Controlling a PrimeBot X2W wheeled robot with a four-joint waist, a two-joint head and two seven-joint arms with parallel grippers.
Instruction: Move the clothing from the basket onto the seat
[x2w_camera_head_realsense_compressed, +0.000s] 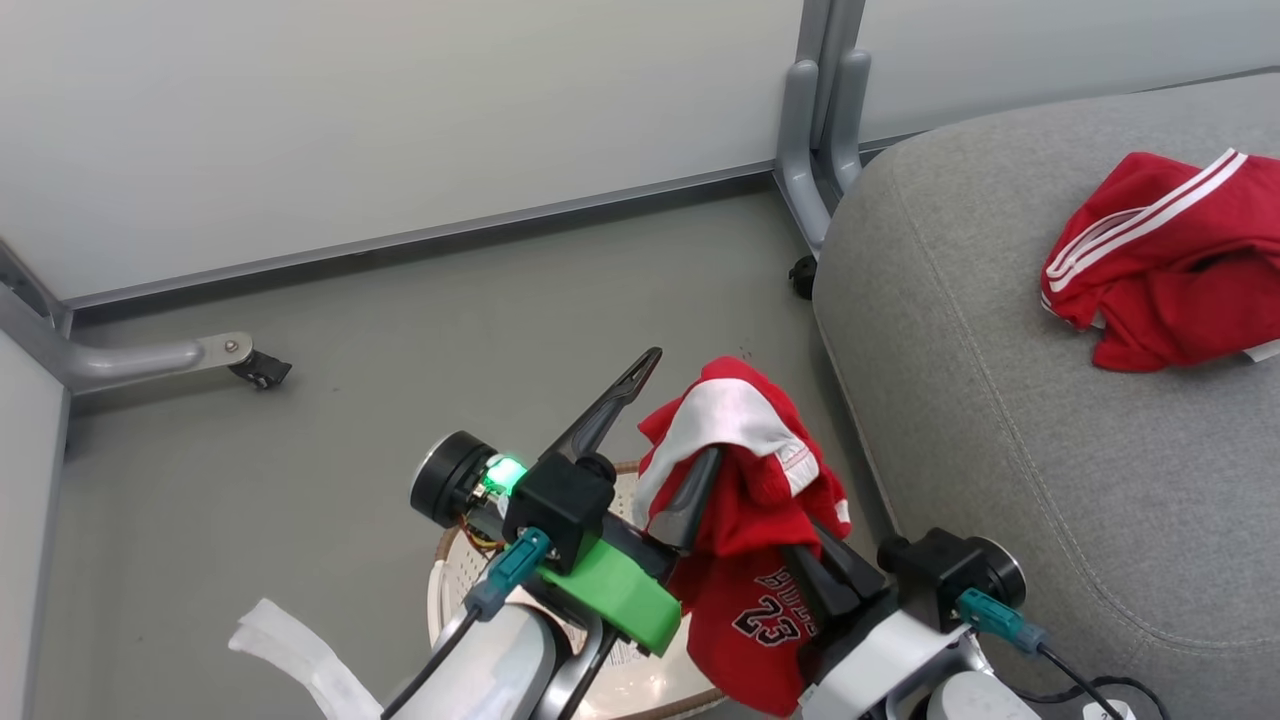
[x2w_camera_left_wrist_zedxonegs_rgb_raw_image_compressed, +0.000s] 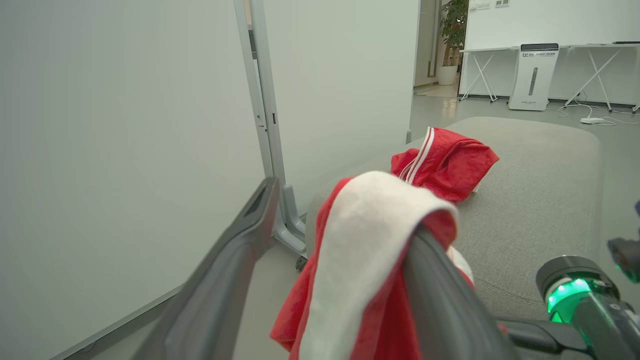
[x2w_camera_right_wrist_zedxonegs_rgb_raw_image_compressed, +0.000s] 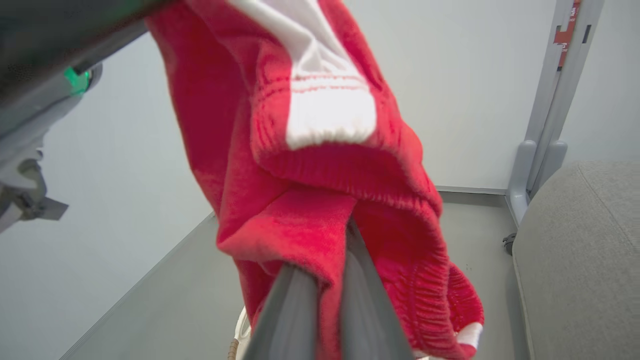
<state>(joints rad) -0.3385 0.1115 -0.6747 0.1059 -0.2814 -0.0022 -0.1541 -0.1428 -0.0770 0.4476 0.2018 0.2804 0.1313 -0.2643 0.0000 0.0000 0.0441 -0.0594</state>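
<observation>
Head view, and the risk is easy to spot: the left fingers (x2w_camera_head_realsense_compressed: 605, 410) are spread wide, gripping nothing, yet the number 23 jersey (x2w_camera_head_realsense_compressed: 750, 590) is hooked over one of them like a coat on a peg. The right fingers (x2w_camera_head_realsense_compressed: 825, 585) are shut tight on a fold of that same jersey lower down.

If the right arm swings for the seat (x2w_camera_head_realsense_compressed: 1000, 400) now, I'd say the cloth could catch on that left finger and get yanked out of the pinch. Then it drops to the floor in the gap beside the seat, or back onto the basket (x2w_camera_head_realsense_compressed: 445, 580) underneath. The hanging hem is another worry, as it looks low enough to drag across the basket's rim.

From the left wrist, the white band lies right over the tip of one finger (x2w_camera_left_wrist_zedxonegs_rgb_raw_image_compressed: 440, 300), while the other finger (x2w_camera_left_wrist_zedxonegs_rgb_raw_image_compressed: 225, 280) stands bare and well apart. From the right wrist, the two fingers (x2w_camera_right_wrist_zedxonegs_rgb_raw_image_compressed: 360, 300) are closed together, with red fabric bunched between and over their tips.

The striped garment (x2w_camera_head_realsense_compressed: 1170, 270) is already lying on the seat, so the jersey, hanging above the basket, is what's left.
</observation>
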